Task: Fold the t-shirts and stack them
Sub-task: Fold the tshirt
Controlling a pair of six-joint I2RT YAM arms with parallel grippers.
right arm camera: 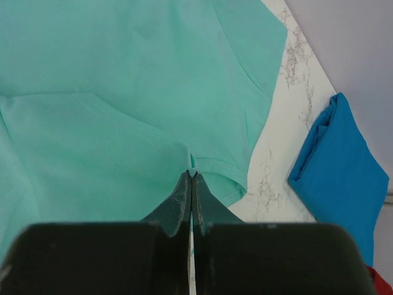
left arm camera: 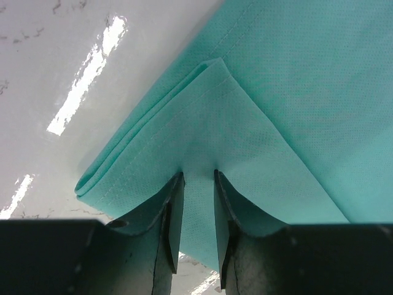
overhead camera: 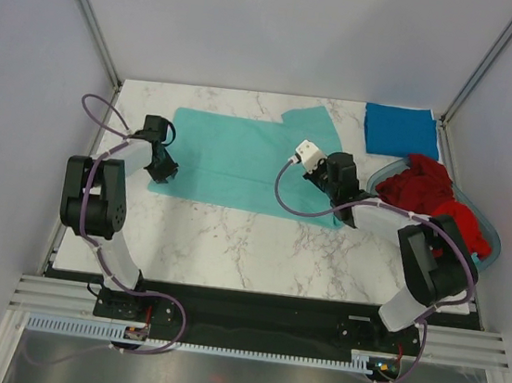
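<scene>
From above, the teal t-shirt lies spread across the far middle of the worktop, with a folded blue t-shirt at its far right corner and red t-shirts in a basket at the right edge. Left wrist: the left end effector stands slightly apart over the teal t-shirt's doubled corner. Right wrist: the right end effector is pinched together on its hem.

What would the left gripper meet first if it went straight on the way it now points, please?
The teal-green t-shirt. The left gripper points at its folded corner, with cloth already between the fingertips, so it would probably press into that fold at once.
</scene>
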